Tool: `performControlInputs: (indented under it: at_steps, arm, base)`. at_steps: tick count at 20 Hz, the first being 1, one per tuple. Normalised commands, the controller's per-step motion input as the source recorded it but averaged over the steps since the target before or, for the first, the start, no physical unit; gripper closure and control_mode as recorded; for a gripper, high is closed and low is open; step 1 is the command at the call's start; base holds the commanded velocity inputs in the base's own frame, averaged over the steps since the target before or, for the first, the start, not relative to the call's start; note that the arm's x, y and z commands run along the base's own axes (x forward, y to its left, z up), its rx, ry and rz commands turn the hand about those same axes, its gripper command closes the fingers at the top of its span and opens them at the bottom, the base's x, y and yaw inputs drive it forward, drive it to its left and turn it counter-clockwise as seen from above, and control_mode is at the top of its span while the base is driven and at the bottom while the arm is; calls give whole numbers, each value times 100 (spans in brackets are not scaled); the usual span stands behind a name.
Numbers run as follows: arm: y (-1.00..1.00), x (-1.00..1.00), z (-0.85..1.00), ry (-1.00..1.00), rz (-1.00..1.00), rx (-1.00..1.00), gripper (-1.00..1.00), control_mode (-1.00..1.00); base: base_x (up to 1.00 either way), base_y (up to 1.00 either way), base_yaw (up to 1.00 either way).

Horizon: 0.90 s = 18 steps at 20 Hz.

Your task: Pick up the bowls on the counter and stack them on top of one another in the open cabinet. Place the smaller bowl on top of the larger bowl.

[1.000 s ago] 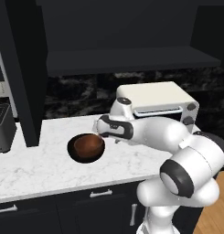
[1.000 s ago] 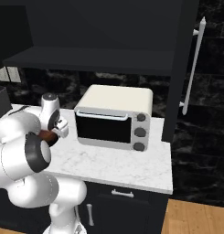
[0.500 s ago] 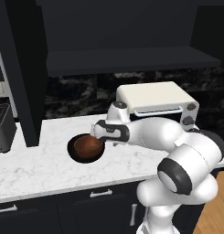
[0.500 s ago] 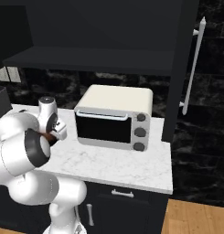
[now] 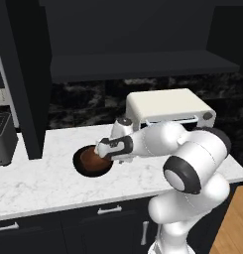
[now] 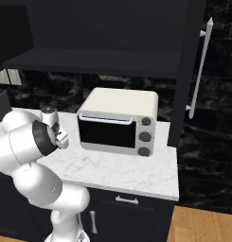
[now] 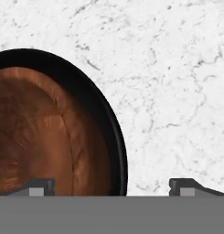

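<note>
On the white marble counter [image 5: 43, 183] lies a round bowl [image 5: 93, 161] with a glossy black rim and a reddish-brown, wood-toned inside. I cannot tell whether it is one bowl or the brown one nested in the black one. My gripper [image 5: 104, 151] hangs low over the bowl's right edge, pointing down and open. In the hand view the gripper [image 7: 113, 187] straddles the black rim [image 7: 114, 151]: one fingertip [image 7: 40, 186] over the brown inside, the other over bare counter [image 7: 177, 68]. The dark open cabinet's shelf [image 5: 143, 67] runs above, its interior in shadow.
A cream toaster oven [image 5: 167, 106] stands on the counter just behind the arm, also in the right base view [image 6: 120, 120]. A dark appliance [image 5: 1, 139] and a black upright panel [image 5: 29, 99] sit to the left. Tall dark door with a silver handle [image 6: 202, 71] at right.
The hand has crept slightly left and down toward the bowl's right rim. Its jaws have stayed open and the bowl has not moved.
</note>
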Motion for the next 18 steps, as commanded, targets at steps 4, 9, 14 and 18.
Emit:
performControlInputs:
  at_steps: [4,9,14,18]
  arm:
    - [26,13,-45,0,0,-1,-100,-100]
    - [35,0,-27,0,0,0,100,-100]
    - [28,0,0,0,0,0,100,-100]
    - [1,-33,0,6,-3,0,100,-100]
  base:
    - [0,0,0]
    - [0,0,0]
    - [0,0,0]
    - [0,0,0]
